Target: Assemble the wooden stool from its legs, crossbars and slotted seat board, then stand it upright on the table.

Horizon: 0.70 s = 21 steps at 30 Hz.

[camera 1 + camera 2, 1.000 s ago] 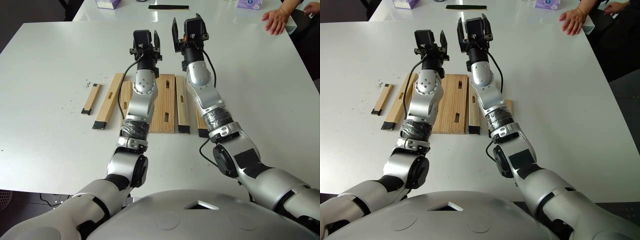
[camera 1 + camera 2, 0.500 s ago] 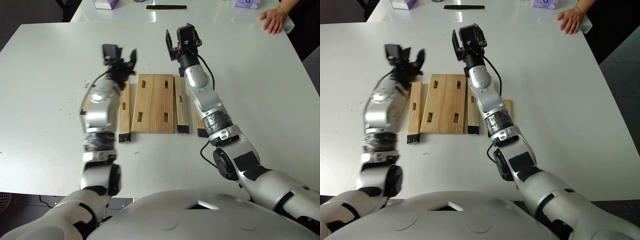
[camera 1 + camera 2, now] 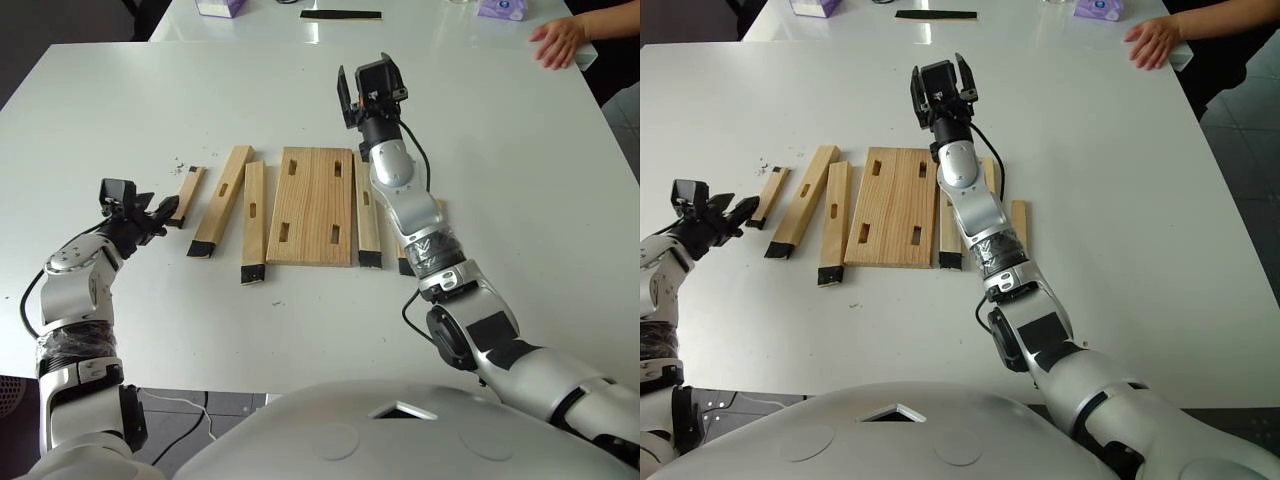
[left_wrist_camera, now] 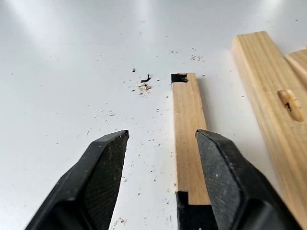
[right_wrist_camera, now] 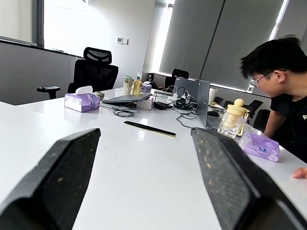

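Note:
The slotted seat board (image 3: 312,205) lies flat mid-table. To its left lie two long legs (image 3: 220,200) (image 3: 254,220) and a short crossbar (image 3: 185,196); another leg (image 3: 367,222) lies along its right edge, partly under my right arm. My left gripper (image 3: 158,210) hovers low at the crossbar's near end, open and empty. In the left wrist view the crossbar (image 4: 188,143) runs beside one finger (image 4: 225,177) of the gripper (image 4: 162,136). My right gripper (image 3: 366,80) is held above the board's far edge, open, holding nothing.
Dark wood crumbs (image 3: 178,162) dot the table beyond the crossbar. A black strip (image 3: 340,14) and purple tissue boxes (image 3: 218,8) sit on the far table. A person's hand (image 3: 560,42) rests at the far right corner. Bare table lies left and right of the parts.
My left arm swung from above the board out to the left and down to the short crossbar's near end. The right arm stayed over the board's far edge.

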Motion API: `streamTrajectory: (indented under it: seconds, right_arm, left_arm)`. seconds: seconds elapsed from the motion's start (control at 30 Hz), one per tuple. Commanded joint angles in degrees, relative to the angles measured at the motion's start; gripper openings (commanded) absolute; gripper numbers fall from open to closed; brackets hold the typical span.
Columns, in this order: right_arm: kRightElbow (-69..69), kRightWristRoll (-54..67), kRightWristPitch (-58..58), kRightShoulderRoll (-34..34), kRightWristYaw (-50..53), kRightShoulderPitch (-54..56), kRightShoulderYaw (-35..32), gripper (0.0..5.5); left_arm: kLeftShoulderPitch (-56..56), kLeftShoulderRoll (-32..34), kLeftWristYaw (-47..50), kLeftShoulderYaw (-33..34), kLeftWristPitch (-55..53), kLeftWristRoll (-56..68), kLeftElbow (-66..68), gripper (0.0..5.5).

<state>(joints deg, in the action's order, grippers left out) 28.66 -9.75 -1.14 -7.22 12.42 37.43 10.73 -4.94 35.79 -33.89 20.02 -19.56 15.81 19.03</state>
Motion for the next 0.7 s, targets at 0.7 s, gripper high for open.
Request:
streamTrajectory:
  seconds: [0.7]
  right_arm:
    - [-1.64,-0.76,1.20,-1.41,-0.67,-1.06,0.61,3.51]
  left_arm:
    - [4.23,-0.91,-3.43,-4.45,-0.73,-0.72,3.09,1.89]
